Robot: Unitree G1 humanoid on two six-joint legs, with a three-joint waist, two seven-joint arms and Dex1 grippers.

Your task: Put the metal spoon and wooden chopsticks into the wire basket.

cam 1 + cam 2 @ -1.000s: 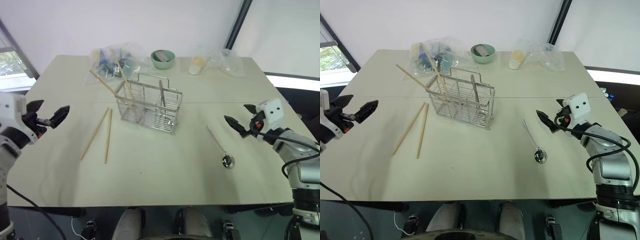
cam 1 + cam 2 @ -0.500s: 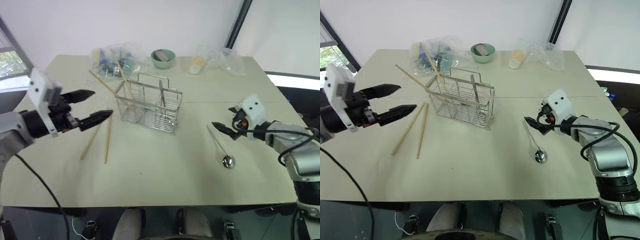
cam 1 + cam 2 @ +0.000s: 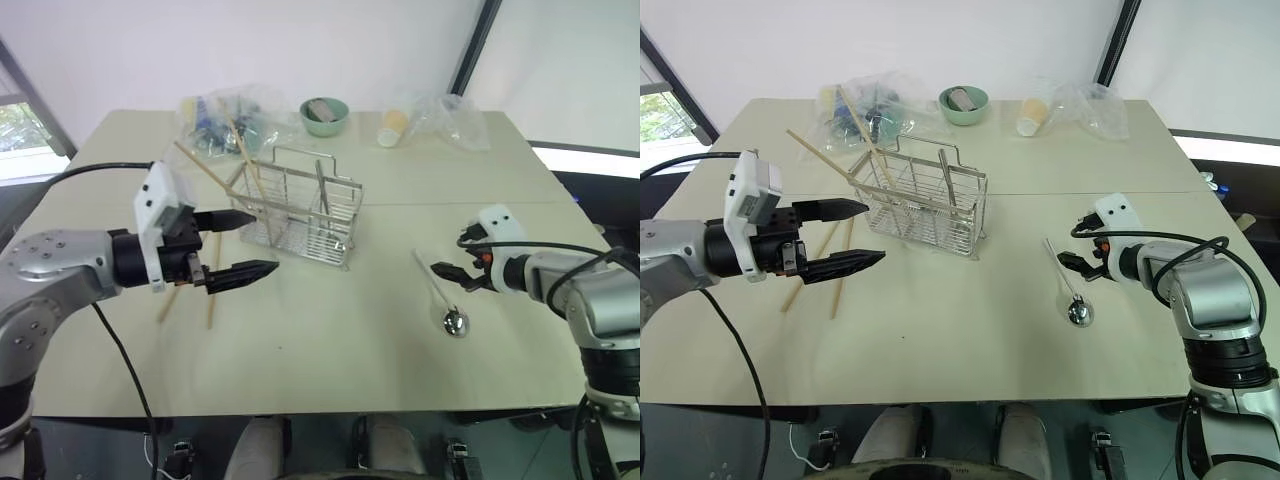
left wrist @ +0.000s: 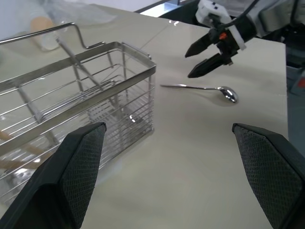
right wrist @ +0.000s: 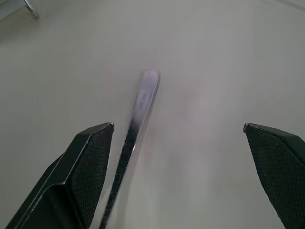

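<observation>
The left gripper (image 3: 236,245) has swung in over the table, wide open and empty, above the two chopsticks (image 3: 213,290) lying beside the basket (image 3: 300,215). The right gripper (image 3: 1076,265), open too, has dipped toward the spoon (image 3: 1068,290), so both grabs look close.

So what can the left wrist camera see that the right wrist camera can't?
The left wrist view takes in the wire basket, the spoon's round bowl and the open right gripper poised beside the spoon. The right wrist view instead gives a close look at the tip of the spoon's handle, lying between that gripper's wide-open fingers. Both views share the metal spoon lying flat on the beige table, not yet held.
</observation>
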